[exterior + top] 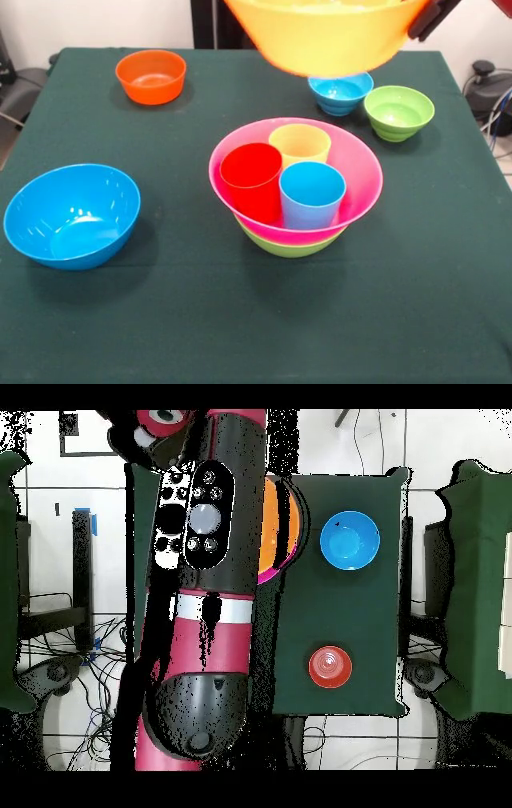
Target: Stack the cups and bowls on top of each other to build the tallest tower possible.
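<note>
A large yellow-orange bowl (324, 36) hangs in the air at the top of the front view, above and behind the tower. My gripper (430, 20) grips its right rim; only a dark finger shows. The tower is a large pink bowl (360, 180) nested in a medium green bowl (290, 247). The red cup (251, 180), yellow cup (299, 145) and light blue cup (312, 194) stand upright inside the pink bowl. In the overhead view my arm (205, 574) hides the tower; only the yellow-orange bowl's edge (273, 524) shows.
A medium blue bowl (72, 214) (350, 541) sits at the front left. A small orange bowl (150, 76) (329, 667) sits at the far left. A small blue bowl (342, 93) and a small green bowl (398, 112) sit at the far right on the green table (160, 320).
</note>
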Robot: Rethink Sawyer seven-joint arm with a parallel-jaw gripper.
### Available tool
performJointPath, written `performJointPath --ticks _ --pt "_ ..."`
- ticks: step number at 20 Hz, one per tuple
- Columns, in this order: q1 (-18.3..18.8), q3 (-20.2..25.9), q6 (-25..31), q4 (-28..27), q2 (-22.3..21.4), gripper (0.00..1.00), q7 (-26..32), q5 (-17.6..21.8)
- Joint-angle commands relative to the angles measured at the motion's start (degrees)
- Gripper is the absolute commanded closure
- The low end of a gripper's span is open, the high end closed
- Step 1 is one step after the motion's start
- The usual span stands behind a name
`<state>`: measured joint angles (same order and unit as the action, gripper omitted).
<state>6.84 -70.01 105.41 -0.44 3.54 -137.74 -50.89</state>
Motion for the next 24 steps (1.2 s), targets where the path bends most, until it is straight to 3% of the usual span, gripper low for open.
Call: performJointPath --ticks 1,8,12,15,24 --pt "3.26 -19.37 -8.50 -3.00 1.71 1.00 23.58 -12.22" --pt "5.84 -38.37 -16.13 -0.88 0.94 1.00 35.88 -29.95" --pt "6.29 -40.85 -18.52 -0.08 2.50 1.00 37.66 -36.00" --pt "6.30 -42.10 -17.61 0.33 3.12 1.00 37.69 -38.72" --pt "6.74 -57.33 -11.10 2.12 0.92 1.00 43.71 -44.68"
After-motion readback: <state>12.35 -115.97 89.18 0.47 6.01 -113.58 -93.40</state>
